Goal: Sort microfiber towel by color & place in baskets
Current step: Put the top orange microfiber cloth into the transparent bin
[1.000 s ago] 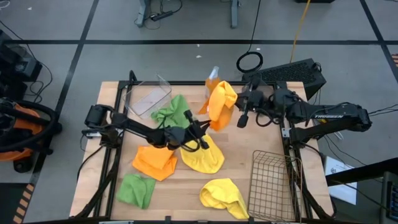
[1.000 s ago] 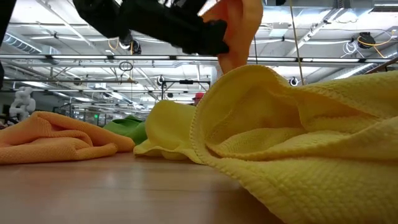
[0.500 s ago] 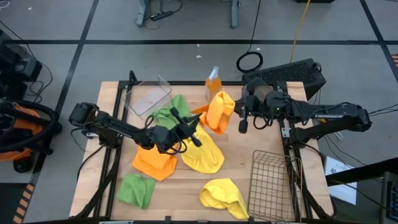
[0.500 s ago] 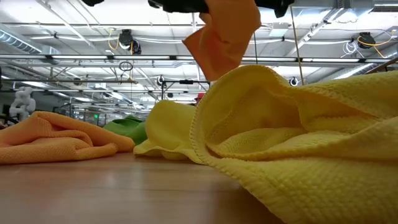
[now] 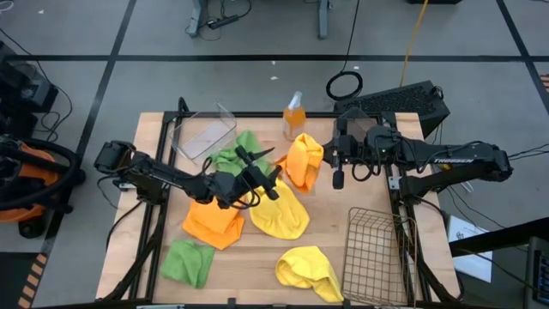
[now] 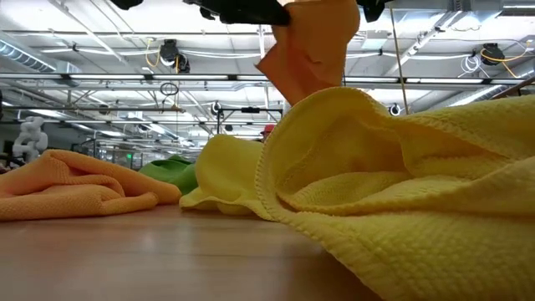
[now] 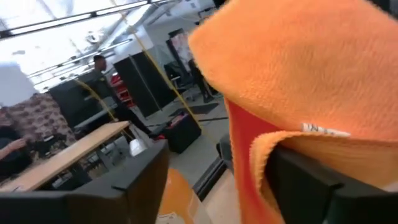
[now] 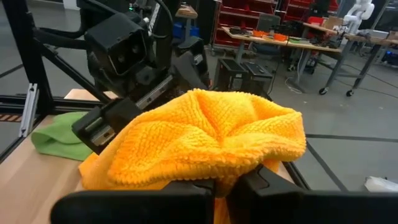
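An orange microfiber towel (image 5: 304, 161) hangs bunched over the table's far middle, with my right gripper (image 5: 329, 161) shut on it. My left gripper (image 5: 264, 172) stands open just left of the towel, whose lower edge (image 7: 273, 140) lies at one of the fingers. On the table lie a green towel (image 5: 236, 153), a second orange towel (image 5: 213, 223), two yellow towels (image 5: 279, 215) (image 5: 309, 270) and another green one (image 5: 189, 262). A clear basket (image 5: 204, 133) sits at the far left. A wire mesh basket (image 5: 373, 249) is at the near right. My right gripper pinches a bunched fold of the orange towel (image 8: 217, 177) between its two fingers, coming from the table's right side. The cloth bulges over the fingers and hangs slack below them (image 6: 309, 50); the front yellow towel hides its lower end. My left gripper's fingers flank the towel's lower edge; whether they touch it I cannot tell.
An orange spray bottle (image 5: 294, 112) stands at the far edge, just behind the held towel. A yellow towel (image 6: 401, 192) fills the low view's front right. The arms' frames run along the table's left and right edges. Bare wood shows in the near middle (image 5: 249, 257).
My left gripper has drawn back toward the table's left and opened, letting go of the orange towel's corner. My right gripper has sunk a little toward the near edge with the towel. The towel hangs more bunched now, its corner no longer pulled leftward.
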Action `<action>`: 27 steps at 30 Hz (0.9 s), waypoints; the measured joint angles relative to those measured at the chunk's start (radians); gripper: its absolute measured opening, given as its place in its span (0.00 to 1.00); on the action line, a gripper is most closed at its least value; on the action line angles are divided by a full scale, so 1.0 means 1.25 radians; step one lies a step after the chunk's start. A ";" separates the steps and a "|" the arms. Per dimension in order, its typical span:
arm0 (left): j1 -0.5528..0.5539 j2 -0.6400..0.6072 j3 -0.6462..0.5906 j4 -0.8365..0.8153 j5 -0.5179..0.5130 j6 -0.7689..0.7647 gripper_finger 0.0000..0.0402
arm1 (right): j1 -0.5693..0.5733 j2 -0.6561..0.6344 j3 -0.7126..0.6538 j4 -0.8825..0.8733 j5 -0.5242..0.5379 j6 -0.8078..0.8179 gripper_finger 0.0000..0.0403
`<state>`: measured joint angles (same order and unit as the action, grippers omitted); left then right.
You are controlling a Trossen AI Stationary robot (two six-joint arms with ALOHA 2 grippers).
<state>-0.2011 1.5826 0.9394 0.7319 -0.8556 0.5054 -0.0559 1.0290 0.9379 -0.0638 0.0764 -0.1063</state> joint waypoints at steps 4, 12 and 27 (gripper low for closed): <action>0.043 0.000 0.000 -0.078 0.153 -0.088 0.68 | 0.000 0.005 0.000 0.013 0.000 -0.006 0.03; 0.089 0.001 0.000 -0.157 0.255 -0.164 0.45 | 0.000 0.025 0.000 0.020 -0.003 -0.021 0.03; 0.067 -0.044 0.000 -0.161 0.281 -0.102 0.01 | 0.000 0.044 -0.001 -0.036 -0.002 -0.039 0.04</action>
<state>-0.1179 1.5270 0.9394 0.5311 -0.5040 0.3781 -0.0563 1.0846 0.9371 -0.1086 0.0742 -0.1549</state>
